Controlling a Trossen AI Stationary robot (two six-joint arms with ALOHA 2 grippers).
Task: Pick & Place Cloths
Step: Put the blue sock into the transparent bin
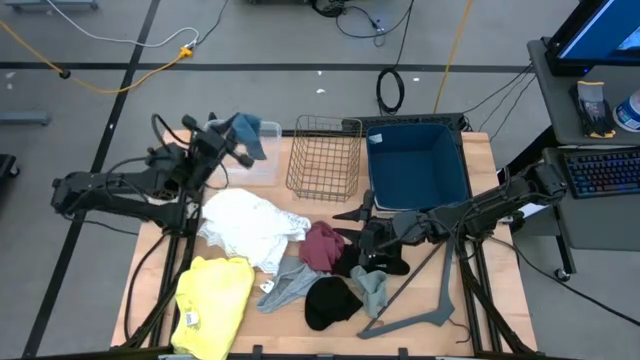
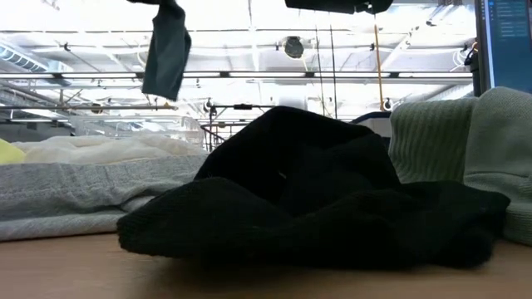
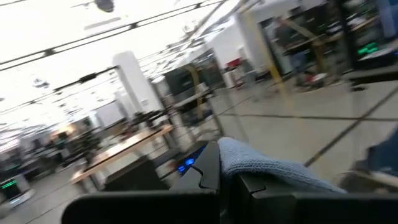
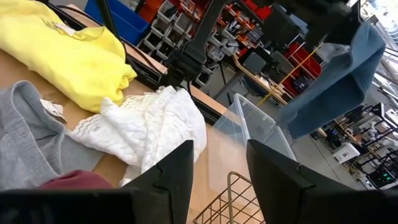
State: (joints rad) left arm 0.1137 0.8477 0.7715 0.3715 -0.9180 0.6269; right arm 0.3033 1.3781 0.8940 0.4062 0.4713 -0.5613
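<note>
The blue cloth (image 1: 248, 133) hangs pinched in the left claw (image 1: 236, 140), above the clear bin (image 1: 262, 160); right claw (image 1: 368, 245) spread.

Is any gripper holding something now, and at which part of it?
The left gripper holds the blue cloth by one end; the rest hangs free. The right gripper is open and holds nothing.

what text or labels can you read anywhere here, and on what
No text can be read in any view.
Tag on the yellow cloth: too small.
Tag on the grey cloth: too small.
Monitor at the table's side: blurred.
</note>
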